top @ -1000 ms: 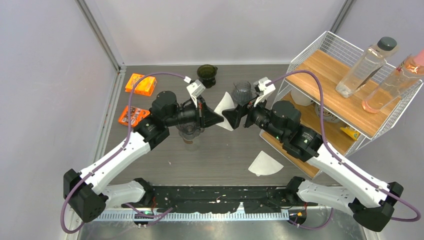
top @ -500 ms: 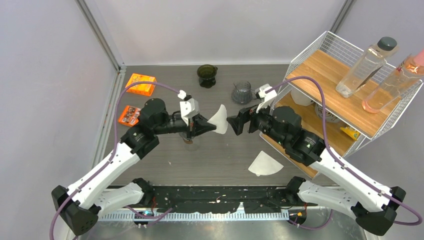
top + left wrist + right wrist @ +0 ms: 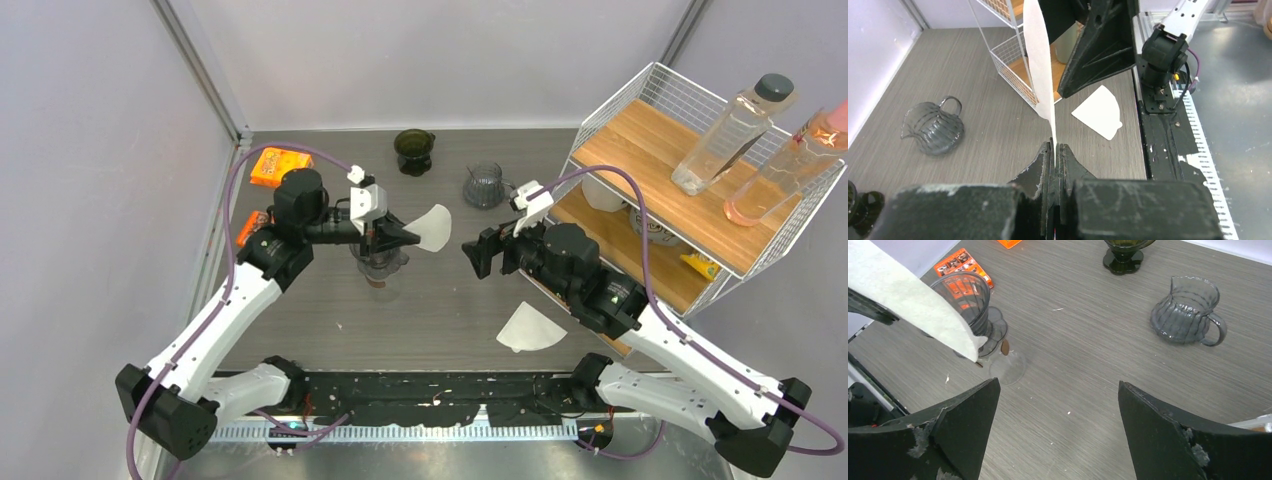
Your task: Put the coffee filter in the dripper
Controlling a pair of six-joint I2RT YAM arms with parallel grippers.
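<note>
while the rack (image 3: 620, 95) fills the right side, the left claw (image 3: 412, 237) is pinched tight on the edge of the filter (image 3: 435, 227). the filter's long axis runs out toward the right claw (image 3: 476, 254), which gapes wide, apart from it and holding nothing. the dripper (image 3: 378, 268) sits below the left claw, back from the filter's free end, so i judge the left arm nearer. print on the orange packets (image 3: 280, 167) is too small to read.

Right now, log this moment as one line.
left gripper: shut on coffee filter | right gripper: open, holding nothing | dripper: no filter inside yet | spare filter: flat on table
</note>
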